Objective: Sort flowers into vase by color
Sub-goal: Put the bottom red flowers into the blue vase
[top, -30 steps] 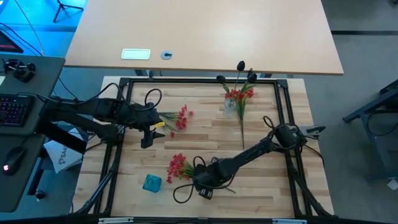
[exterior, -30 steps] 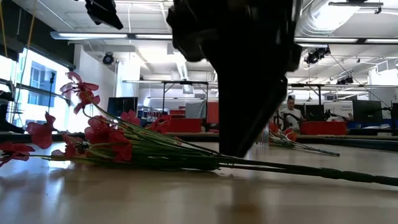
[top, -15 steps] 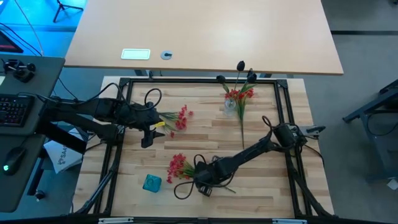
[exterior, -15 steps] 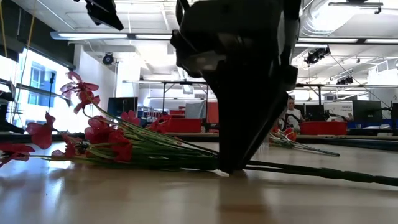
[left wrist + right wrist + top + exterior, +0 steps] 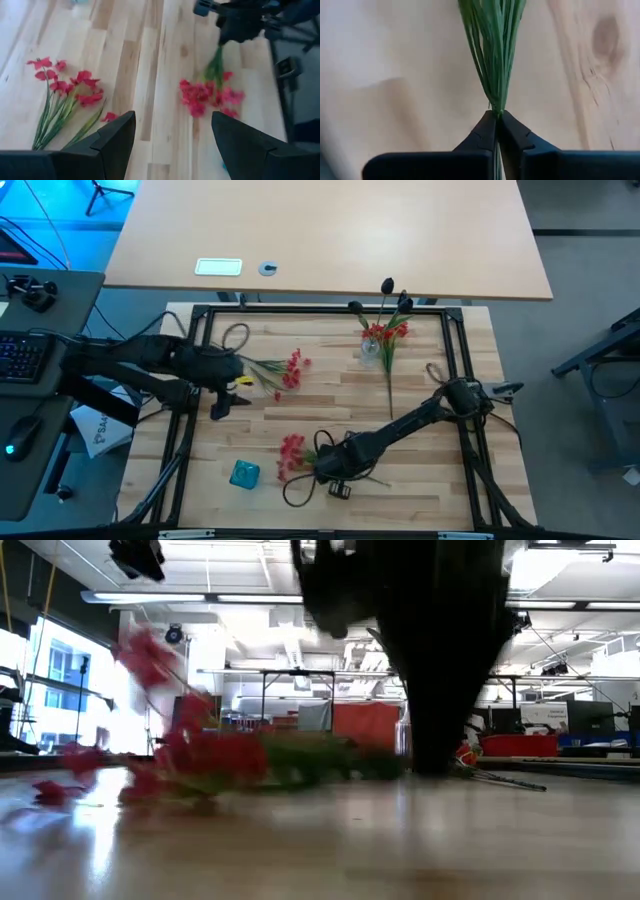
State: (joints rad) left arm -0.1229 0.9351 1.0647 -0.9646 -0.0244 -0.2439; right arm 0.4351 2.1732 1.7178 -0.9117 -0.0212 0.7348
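My right gripper (image 5: pixel 335 470) is near the table's front, shut on the green stems of a red-blossomed bunch (image 5: pixel 290 452). In the low view this bunch (image 5: pixel 190 755) is a blur left of the gripper (image 5: pixel 440 765). A second red sprig (image 5: pixel 285 370) lies flat on the table at the left. My left gripper (image 5: pixel 232 385) hovers beside it, open and empty. Its wrist view shows both the sprig (image 5: pixel 65 95) and the held bunch (image 5: pixel 210 92). A small glass vase (image 5: pixel 371 350) at the far side holds red blossoms and dark buds. My right gripper pinches the gathered green stems (image 5: pixel 496 107) of the bunch between its two fingertips (image 5: pixel 485 130). The stems run straight on from the fingers, fanning out toward the blossoms. The stem end looks raised off the table in the low view; the blossom end stays low.
A blue object (image 5: pixel 244 473) lies near the table's front left. A black metal frame (image 5: pixel 320 308) borders the wooden table. A long green stem (image 5: pixel 390 380) reaches from the vase toward the table's middle. A loose cable (image 5: pixel 295 492) loops by my right gripper.
My right gripper has gone a little toward the table's right edge with the bunch, which has slid along and whose stem end has come up off the table. My left gripper has drawn back toward the table's left edge, away from the second sprig.
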